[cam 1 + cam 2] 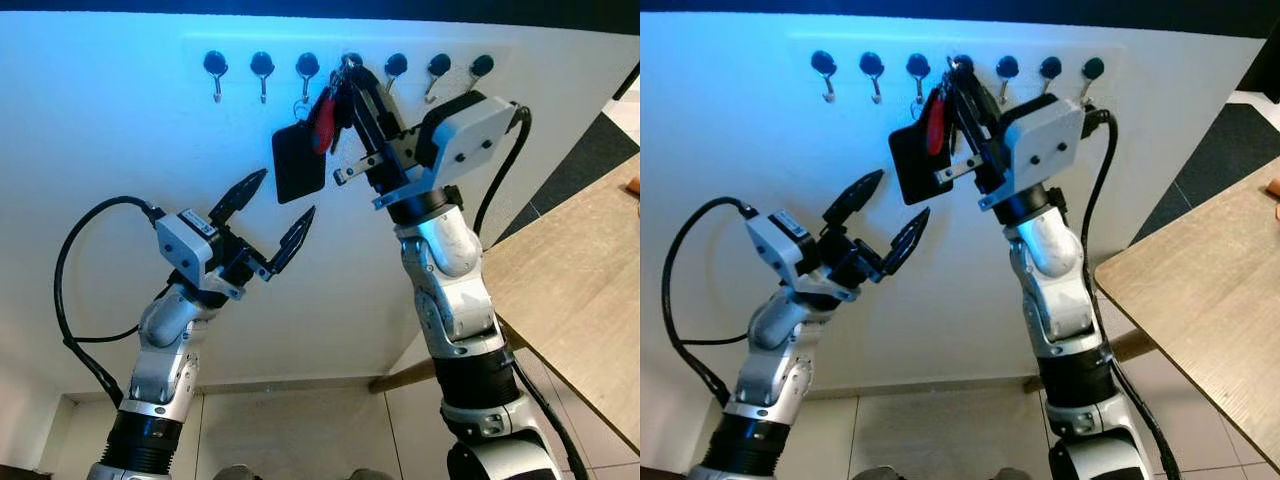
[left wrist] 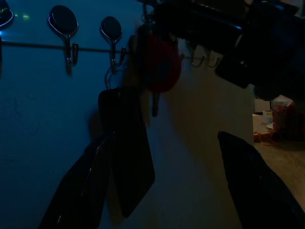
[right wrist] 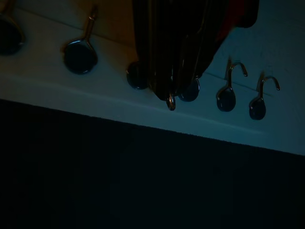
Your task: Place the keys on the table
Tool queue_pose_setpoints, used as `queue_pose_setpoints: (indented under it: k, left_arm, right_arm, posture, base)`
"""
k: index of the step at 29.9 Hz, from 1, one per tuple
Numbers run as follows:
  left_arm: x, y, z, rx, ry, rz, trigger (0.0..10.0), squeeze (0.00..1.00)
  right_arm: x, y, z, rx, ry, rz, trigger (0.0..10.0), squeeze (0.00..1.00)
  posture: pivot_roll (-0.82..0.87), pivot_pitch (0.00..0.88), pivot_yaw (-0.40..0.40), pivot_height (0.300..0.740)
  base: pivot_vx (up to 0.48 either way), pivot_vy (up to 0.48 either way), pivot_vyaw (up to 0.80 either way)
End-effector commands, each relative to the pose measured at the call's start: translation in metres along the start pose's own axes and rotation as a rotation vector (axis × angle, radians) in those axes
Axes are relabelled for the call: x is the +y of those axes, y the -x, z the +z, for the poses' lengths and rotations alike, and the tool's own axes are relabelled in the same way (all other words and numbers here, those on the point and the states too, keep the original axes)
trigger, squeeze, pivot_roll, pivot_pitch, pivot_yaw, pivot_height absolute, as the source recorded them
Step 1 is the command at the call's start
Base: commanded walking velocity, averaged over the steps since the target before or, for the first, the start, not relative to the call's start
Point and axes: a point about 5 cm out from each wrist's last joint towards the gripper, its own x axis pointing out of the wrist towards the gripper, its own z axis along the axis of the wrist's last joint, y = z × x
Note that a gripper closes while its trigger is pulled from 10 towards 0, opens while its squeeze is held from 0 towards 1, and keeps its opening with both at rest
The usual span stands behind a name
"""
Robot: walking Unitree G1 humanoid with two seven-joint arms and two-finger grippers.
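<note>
My right gripper (image 1: 350,85) reaches up to the row of wall hooks (image 1: 262,68), its black fingers pressed together around the keys (image 1: 322,118) at the hook they hang from. A red fob dangles from the bunch and a black card-like tag (image 1: 298,160) from the next hook to the left, against the white wall (image 1: 120,170). My left gripper (image 1: 272,212) hovers lower and to the left, fingers spread wide, holding nothing. The wooden table (image 1: 580,270) stands off to my right, well apart from the keys.
</note>
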Motion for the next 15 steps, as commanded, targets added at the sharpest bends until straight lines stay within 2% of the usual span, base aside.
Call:
queue_pose_setpoints:
  k: [1, 2, 3, 6, 7, 11, 14, 15]
  left_arm:
    - [-0.003, -0.001, -0.002, 0.013, 0.001, -0.024, 10.0, 0.0]
    - [-0.004, -0.001, -0.001, 0.013, 0.001, -0.025, 10.0, 0.0]
    - [-0.004, -0.001, -0.001, 0.013, 0.002, -0.025, 10.0, 0.0]
    - [-0.004, 0.0, -0.001, 0.011, 0.003, -0.024, 10.0, 0.0]
    - [-0.004, 0.0, -0.001, 0.008, 0.005, -0.021, 10.0, 0.0]
    - [-0.004, 0.001, -0.001, 0.008, 0.007, -0.018, 10.0, 0.0]
    - [-0.001, 0.005, -0.003, 0.013, 0.015, 0.009, 10.0, 0.0]
    - [-0.001, 0.005, -0.003, 0.013, 0.015, 0.009, 10.0, 0.0]
  right_arm:
    - [-0.002, -0.003, 0.002, -0.01, 0.0, -0.011, 3.1, 0.0]
    - [-0.001, -0.004, 0.004, -0.02, -0.007, -0.008, 2.0, 0.0]
    - [0.0, -0.005, 0.005, -0.03, -0.011, -0.003, 0.0, 0.0]
    - [0.006, -0.002, 0.008, -0.053, -0.019, 0.032, 0.0, 0.0]
    - [0.015, 0.006, 0.009, -0.063, -0.023, 0.072, 0.0, 0.0]
    - [0.018, 0.012, 0.008, -0.063, -0.027, 0.086, 0.0, 0.0]
    - [0.024, 0.036, 0.007, -0.047, -0.047, 0.085, 0.0, 0.0]
    - [0.024, 0.036, 0.007, -0.047, -0.047, 0.085, 0.0, 0.0]
  posture:
    - [0.04, 0.069, -0.048, 0.74]
    - [0.04, 0.067, -0.049, 0.74]
    - [0.04, 0.067, -0.049, 0.74]
    - [0.04, 0.064, -0.05, 0.74]
    - [0.04, 0.063, -0.048, 0.74]
    - [0.04, 0.063, -0.048, 0.74]
    - [0.04, 0.066, -0.041, 0.74]
    - [0.04, 0.066, -0.041, 0.74]
  base:
    - [0.0, 0.0, 0.0]
    - [0.0, 0.0, 0.0]
    - [0.0, 0.0, 0.0]
    - [0.0, 0.0, 0.0]
    - [0.0, 0.0, 0.0]
    - [0.0, 0.0, 0.0]
    - [0.0, 0.0, 0.0]
    - [0.0, 0.0, 0.0]
